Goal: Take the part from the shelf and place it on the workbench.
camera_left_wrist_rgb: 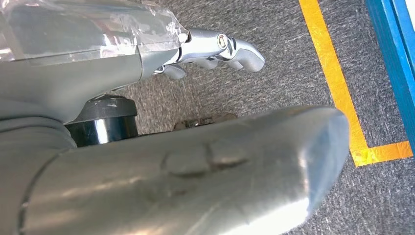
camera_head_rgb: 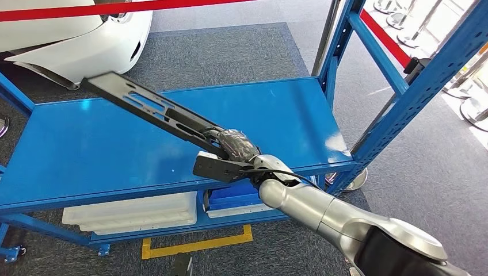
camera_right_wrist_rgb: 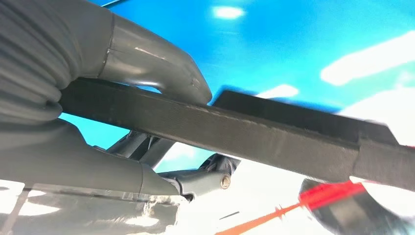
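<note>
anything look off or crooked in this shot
Nothing looks damaged or spilled. The long black part sits slanted across the blue shelf, its far end past the back edge, because the right hand grips it near one end. The left hand hangs over carpet, holding nothing.

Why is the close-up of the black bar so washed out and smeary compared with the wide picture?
In the right wrist view the camera looks past the black part toward bright light, so the background burns white and edges smear. The head view is mostly sharp, with a soft glare patch on the blue shelf and sunlight burning the floor white at the upper right. In the left wrist view the near grey cover is blurred, while the carpet is crisp.
</note>
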You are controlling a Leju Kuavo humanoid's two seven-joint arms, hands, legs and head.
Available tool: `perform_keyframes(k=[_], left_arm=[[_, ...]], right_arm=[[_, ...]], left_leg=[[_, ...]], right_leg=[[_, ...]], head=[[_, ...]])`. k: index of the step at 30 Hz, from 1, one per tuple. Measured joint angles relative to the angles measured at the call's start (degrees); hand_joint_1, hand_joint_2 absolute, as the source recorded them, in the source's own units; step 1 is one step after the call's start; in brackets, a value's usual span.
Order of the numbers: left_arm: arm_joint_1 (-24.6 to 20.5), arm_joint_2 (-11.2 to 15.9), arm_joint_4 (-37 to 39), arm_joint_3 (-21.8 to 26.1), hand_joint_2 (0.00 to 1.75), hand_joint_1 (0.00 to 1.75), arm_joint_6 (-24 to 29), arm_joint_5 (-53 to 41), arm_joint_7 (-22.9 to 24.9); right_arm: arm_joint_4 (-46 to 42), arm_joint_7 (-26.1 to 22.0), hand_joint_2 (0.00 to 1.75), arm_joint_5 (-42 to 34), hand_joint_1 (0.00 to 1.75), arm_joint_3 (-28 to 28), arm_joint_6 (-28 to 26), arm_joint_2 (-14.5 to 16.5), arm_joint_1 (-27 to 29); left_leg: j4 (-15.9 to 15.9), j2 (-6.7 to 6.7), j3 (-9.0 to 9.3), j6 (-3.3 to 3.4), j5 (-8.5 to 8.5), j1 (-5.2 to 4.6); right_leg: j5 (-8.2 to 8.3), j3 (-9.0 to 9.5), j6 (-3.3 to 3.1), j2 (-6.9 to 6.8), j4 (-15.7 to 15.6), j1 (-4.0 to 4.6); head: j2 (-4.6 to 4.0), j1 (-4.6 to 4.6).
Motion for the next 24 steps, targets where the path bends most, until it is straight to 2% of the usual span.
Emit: perform_keyframes(k=[3, 6, 8, 15, 24], left_arm=[[0.06, 0.02, 0.0, 0.19, 0.0, 0.0, -0.03, 0.04, -0.09], [0.42, 0.09, 0.0, 1.52, 0.0, 0.0, -0.65, 0.04, -1.08], [0.53, 0.11, 0.0, 1.92, 0.0, 0.0, -1.05, -0.14, -1.52], [0.66, 0.11, 0.0, 1.97, 0.0, 0.0, -1.16, -1.05, -1.53], [0.65, 0.11, -0.07, 1.97, 0.0, 0.0, -1.33, -1.94, -0.74]], right_arm=[[-1.7, -0.45, 1.75, -0.73, 1.75, -1.39, -0.57, -0.43, 0.93], [-18.41, -5.32, 1.75, -4.79, 1.75, -11.45, -8.08, -3.46, 10.54], [-27.16, -6.69, 1.75, -5.08, 1.75, -15.27, -11.59, -4.85, 15.49], [-40.41, -7.43, 1.75, -4.39, 1.75, -19.28, -14.23, -7.03, 22.26], [-48.12, -7.33, 1.75, -4.62, 1.75, -21.0, -12.53, -8.4, 25.41]], left_leg=[[0.0, -0.01, 0.0, 0.01, -0.01, -0.01], [0.01, -0.01, -0.02, 0.04, -0.11, -0.04], [0.01, 0.01, -0.02, 0.04, -0.18, -0.05], [0.01, 0.03, -0.03, 0.06, -0.23, -0.04], [0.01, 0.04, -0.02, 0.06, -0.23, -0.03]], right_leg=[[-0.02, 0.0, 0.0, 0.0, 0.0, 0.0], [-0.09, 0.0, 0.05, 0.0, -0.04, -0.01], [-0.12, -0.01, 0.08, 0.02, -0.07, -0.03], [-0.15, -0.02, 0.07, 0.05, -0.09, -0.04], [-0.16, -0.01, 0.07, 0.04, -0.08, -0.03]], head=[[0.0, 0.03], [0.0, 0.2], [0.0, 0.22], [0.0, 0.23], [0.0, 0.24]])
